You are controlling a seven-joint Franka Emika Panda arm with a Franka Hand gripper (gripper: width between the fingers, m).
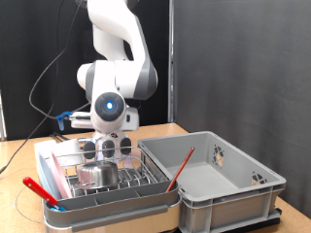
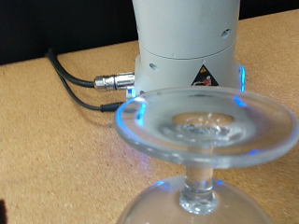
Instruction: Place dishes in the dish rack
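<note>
My gripper hangs low over the dish rack, a wire rack in a pale tray at the exterior view's bottom left. Right below it in the rack stands a shiny steel cup. A pink plate stands on edge in the rack's left part. The wrist view is filled by a clear glass with a stem, upside down with its round foot on top. The fingers do not show there. A thin red utensil leans in the rack's right corner.
A large grey plastic bin stands against the rack on the exterior view's right. A red-handled item lies at the rack's left corner. The robot's base and black cables sit on the wooden table behind the glass.
</note>
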